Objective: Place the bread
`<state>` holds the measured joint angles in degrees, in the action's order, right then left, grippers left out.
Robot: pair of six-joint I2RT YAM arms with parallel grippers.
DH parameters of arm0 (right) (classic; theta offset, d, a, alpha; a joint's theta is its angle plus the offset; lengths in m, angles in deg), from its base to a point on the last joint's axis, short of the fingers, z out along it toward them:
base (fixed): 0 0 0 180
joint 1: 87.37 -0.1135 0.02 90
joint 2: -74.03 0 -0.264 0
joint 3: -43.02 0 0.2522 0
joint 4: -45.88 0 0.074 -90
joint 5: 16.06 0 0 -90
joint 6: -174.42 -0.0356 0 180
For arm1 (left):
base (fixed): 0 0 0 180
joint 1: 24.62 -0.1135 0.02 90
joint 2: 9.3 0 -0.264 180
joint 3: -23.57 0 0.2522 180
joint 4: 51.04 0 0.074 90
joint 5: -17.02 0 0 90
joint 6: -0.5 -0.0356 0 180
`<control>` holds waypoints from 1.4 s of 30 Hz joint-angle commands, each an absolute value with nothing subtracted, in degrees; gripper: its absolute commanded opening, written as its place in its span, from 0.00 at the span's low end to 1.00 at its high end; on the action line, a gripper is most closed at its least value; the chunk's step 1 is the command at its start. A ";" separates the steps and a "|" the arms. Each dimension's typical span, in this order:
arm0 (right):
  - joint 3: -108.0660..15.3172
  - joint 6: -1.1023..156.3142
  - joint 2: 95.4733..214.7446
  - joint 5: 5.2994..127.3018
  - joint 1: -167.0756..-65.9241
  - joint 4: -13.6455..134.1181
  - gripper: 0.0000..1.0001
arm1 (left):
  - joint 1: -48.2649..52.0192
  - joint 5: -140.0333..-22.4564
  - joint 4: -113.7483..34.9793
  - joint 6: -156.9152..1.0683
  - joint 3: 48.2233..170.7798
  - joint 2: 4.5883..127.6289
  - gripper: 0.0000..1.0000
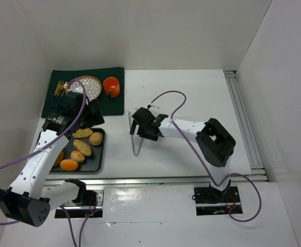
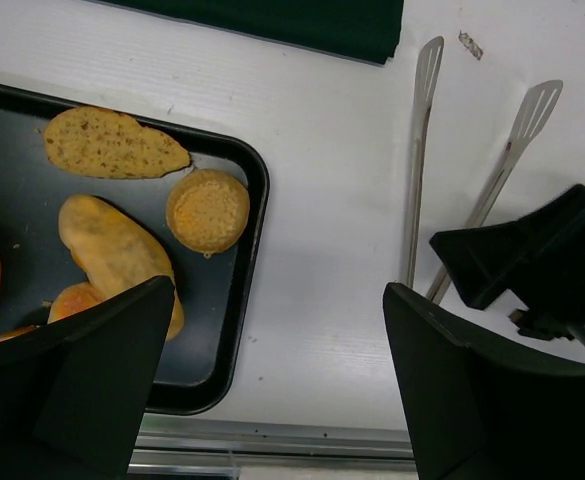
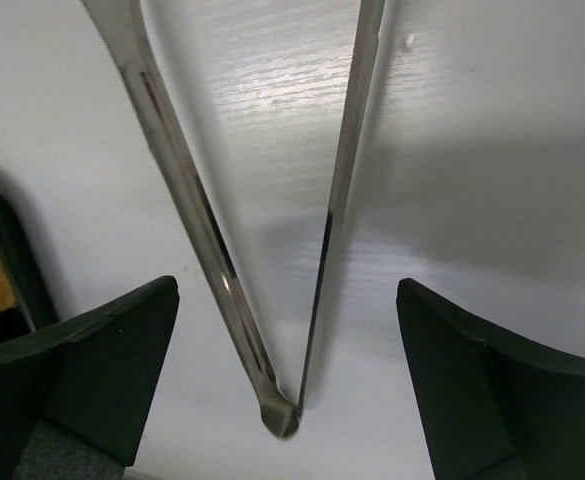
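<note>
Several golden-tan bread rolls lie on a black tray (image 1: 96, 160) at the left: a round roll (image 1: 95, 138), a long roll (image 1: 82, 147) and a flat slice (image 1: 82, 133). The left wrist view shows the round roll (image 2: 208, 209), the long roll (image 2: 112, 250) and the flat slice (image 2: 112, 145). My left gripper (image 1: 95, 118) is open and empty, above the tray's right edge (image 2: 255, 230). My right gripper (image 1: 141, 128) is open, straddling the metal tongs (image 1: 136, 146) that lie on the table. In the right wrist view the tongs' hinge (image 3: 287, 418) sits between the fingers.
A dark green mat (image 1: 114, 105) at the back left holds a patterned plate (image 1: 91, 85), an orange mug (image 1: 111, 86) and cutlery (image 1: 59, 90). A metal rail (image 1: 243, 123) runs along the table's right side. White walls enclose the table.
</note>
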<state>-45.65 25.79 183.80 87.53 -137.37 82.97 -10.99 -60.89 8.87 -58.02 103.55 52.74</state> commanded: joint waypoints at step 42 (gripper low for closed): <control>-22.95 43.19 133.79 96.98 -112.95 87.41 0.99 | 16.16 -53.56 -5.02 -40.37 112.91 101.00 0.96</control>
<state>-23.40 42.05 135.65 98.00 -113.90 88.37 16.39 -55.97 -4.48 -41.36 110.52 99.60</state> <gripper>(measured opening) 0.991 0.966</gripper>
